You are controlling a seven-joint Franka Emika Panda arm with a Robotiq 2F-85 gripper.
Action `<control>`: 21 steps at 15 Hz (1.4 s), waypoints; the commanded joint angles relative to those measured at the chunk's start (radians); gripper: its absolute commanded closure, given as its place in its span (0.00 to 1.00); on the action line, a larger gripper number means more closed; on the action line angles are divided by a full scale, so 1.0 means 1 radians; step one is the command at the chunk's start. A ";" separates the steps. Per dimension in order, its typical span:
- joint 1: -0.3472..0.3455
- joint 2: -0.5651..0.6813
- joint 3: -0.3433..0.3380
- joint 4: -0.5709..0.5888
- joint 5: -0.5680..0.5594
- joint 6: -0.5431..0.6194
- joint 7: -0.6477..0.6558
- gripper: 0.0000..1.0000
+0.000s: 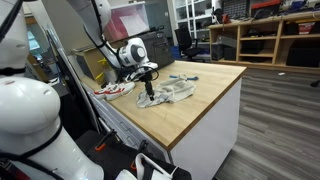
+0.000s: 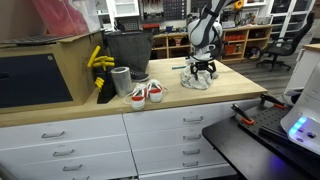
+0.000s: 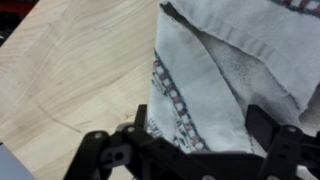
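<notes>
A pale wooden counter (image 1: 205, 110) fills the middle of both exterior views, with workshop shelves behind it. A crumpled grey-white cloth towel with a dark patterned border (image 1: 174, 93) lies on the counter, near the centre of the frame. A white robot arm (image 1: 131, 52) reaches in from the upper left, and its black jaws hang straight down over the left end of the towel. They are spread wide open and hold nothing.

From that end the towel stretches away towards the right of the frame, its long axis running from lower left to upper right. Whether the tips touch the fabric or hover just above it cannot be told.

In the wrist view the towel (image 3: 225, 70) covers the right half of the frame and bare wood (image 3: 70, 70) covers the left. The patterned border runs from the upper middle down to the bottom centre. The two dark fingers (image 3: 140, 125) stand at the bottom edge, one on each side of that border fold. The fold therefore lies in the gap between them, with most of the cloth lying ahead and to the right.

A pair of red-and-white sneakers (image 2: 146, 93) sits on the counter, apart from the towel, to the left of it in both exterior views.
</notes>
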 commanded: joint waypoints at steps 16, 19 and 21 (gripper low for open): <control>0.040 0.027 -0.041 0.035 -0.178 0.045 -0.034 0.44; 0.046 0.034 -0.040 0.039 -0.175 0.038 -0.032 0.66; 0.052 0.032 -0.042 0.040 -0.174 0.031 -0.027 0.81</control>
